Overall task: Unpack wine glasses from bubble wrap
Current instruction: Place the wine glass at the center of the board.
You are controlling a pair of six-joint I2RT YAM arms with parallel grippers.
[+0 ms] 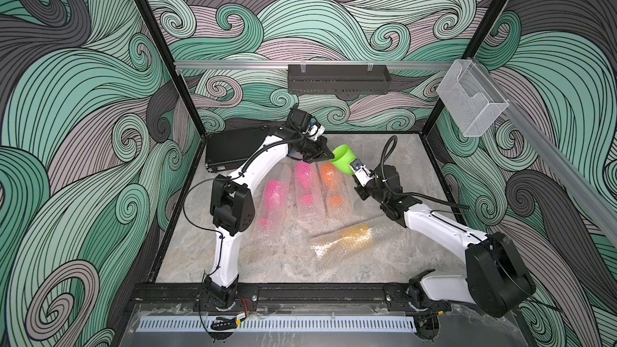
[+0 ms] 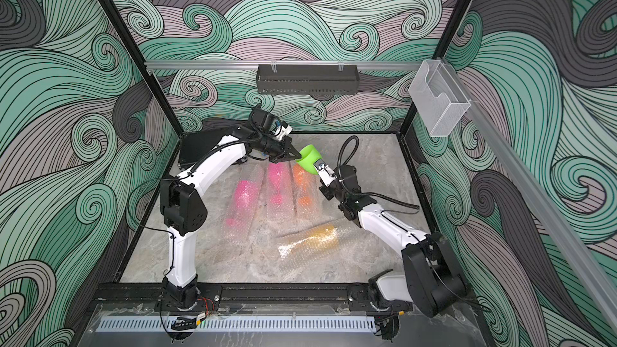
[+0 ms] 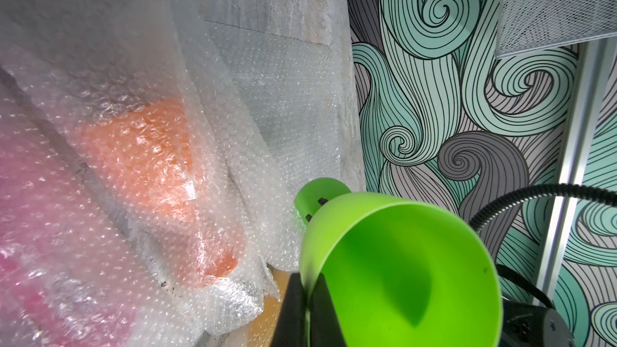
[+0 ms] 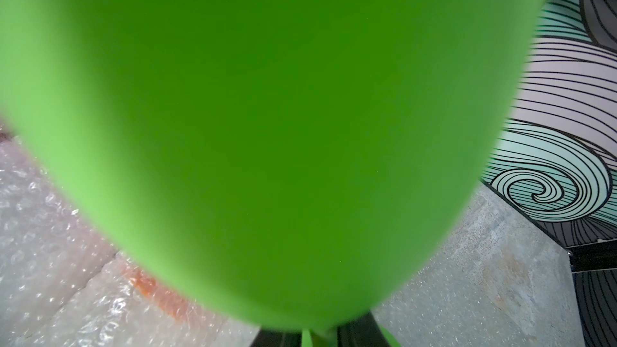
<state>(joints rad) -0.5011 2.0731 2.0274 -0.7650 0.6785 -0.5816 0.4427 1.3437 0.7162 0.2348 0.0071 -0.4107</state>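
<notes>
A lime green wine glass (image 1: 342, 158) (image 2: 309, 160) hangs in the air over the back of the table, tilted, with a gripper at each end. My left gripper (image 1: 329, 156) (image 3: 309, 295) is shut on its bowl rim (image 3: 314, 262). At its base, my right gripper (image 1: 354, 168) (image 4: 317, 338) is opening around the stem; the bowl (image 4: 267, 95) fills that wrist view. Below lie rolls of bubble wrap holding a pink glass (image 1: 275, 195), a second pink one (image 1: 303, 181), an orange one (image 1: 330, 181) (image 3: 150, 168) and a yellow one (image 1: 354, 235). A flat bubble wrap sheet (image 3: 283, 95) lies beside the orange roll.
A black box (image 1: 233, 148) sits in the back left corner behind the left arm. A black basket (image 1: 339, 78) hangs on the rear rail and a silver mesh holder (image 1: 470, 101) on the right rail. The right arm's cable (image 1: 387, 151) loops up near the glass.
</notes>
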